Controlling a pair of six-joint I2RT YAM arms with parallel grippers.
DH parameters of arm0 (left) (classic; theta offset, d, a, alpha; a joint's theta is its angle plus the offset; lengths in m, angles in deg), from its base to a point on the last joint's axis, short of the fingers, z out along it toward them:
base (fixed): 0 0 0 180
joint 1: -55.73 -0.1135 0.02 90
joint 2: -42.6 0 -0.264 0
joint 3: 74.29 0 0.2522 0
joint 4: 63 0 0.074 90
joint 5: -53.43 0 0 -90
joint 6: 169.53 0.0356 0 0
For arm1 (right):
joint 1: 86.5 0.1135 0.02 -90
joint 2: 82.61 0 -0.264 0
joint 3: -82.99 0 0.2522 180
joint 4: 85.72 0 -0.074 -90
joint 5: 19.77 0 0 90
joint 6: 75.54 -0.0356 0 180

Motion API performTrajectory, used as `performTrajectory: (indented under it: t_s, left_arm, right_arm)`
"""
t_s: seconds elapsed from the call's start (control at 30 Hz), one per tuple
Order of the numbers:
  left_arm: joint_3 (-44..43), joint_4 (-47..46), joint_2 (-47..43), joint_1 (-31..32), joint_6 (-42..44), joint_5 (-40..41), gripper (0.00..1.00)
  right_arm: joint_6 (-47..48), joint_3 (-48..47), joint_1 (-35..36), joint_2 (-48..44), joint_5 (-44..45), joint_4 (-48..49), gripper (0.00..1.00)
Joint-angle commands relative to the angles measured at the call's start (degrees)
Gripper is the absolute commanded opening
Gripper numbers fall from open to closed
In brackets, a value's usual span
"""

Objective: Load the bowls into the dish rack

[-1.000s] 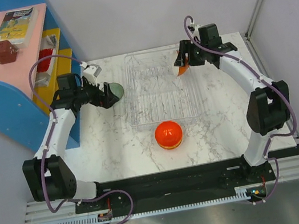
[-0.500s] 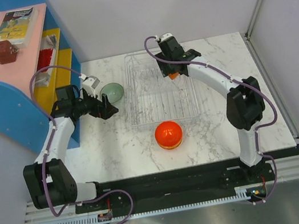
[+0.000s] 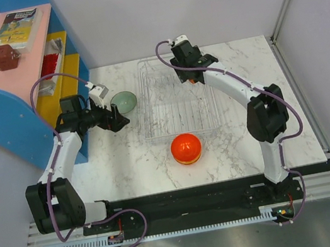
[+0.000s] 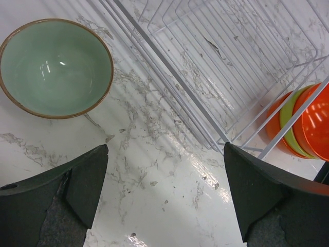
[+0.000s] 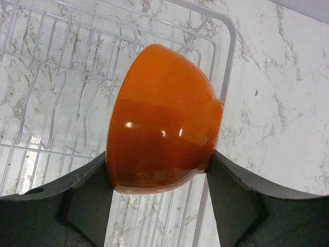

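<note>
Orange glossy round bowl (image 5: 164,118) hangs pinched, tilted, in my right hand (image 5: 157,162) above the silvery wire-grid dish rack's (image 3: 176,112) far end; released askew, it may skid across wires and topple out.

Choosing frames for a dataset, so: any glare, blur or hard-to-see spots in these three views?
Top view: even light, sharp, but the wire rack nearly vanishes against the marble table. Left wrist: white glare streaks on the table, two glints inside the green bowl. Right wrist: small glints on the orange bowl, otherwise sharp.
</note>
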Motion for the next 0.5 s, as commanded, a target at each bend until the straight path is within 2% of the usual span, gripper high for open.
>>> performTrajectory:
  t_s: [0.0,0.47]
  left_arm:
    - [0.24,-2.67,-1.62,-0.83,-1.07,-2.40,1.00]
    - [0.42,-3.02,-1.62,-1.28,-1.33,-2.66,1.00]
  right_arm:
    - [1.34,-2.31,0.54,1.45,0.53,0.87,0.00]
    - [1.34,-2.57,1.94,6.46,-0.36,0.87,0.00]
